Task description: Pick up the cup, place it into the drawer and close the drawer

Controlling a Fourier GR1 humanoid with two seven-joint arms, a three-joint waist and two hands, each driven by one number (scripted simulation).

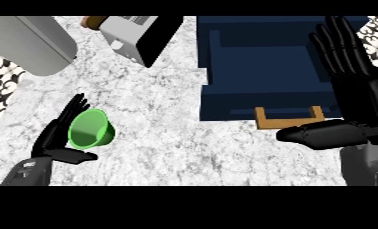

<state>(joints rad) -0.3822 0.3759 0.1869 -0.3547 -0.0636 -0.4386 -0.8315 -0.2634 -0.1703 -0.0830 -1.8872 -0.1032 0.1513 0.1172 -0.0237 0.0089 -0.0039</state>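
The green cup is cradled against the left robot hand, fingers straight and not yet curled round it, well left of the open drawer. The right robot hand is held open beside the drawer. Fingers should be closed round the cup before it is lifted.

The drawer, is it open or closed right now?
Open. The dark blue drawer is pulled out so its hollow inside shows from above, with its wooden handle sticking out toward the robot. No cup is inside it.
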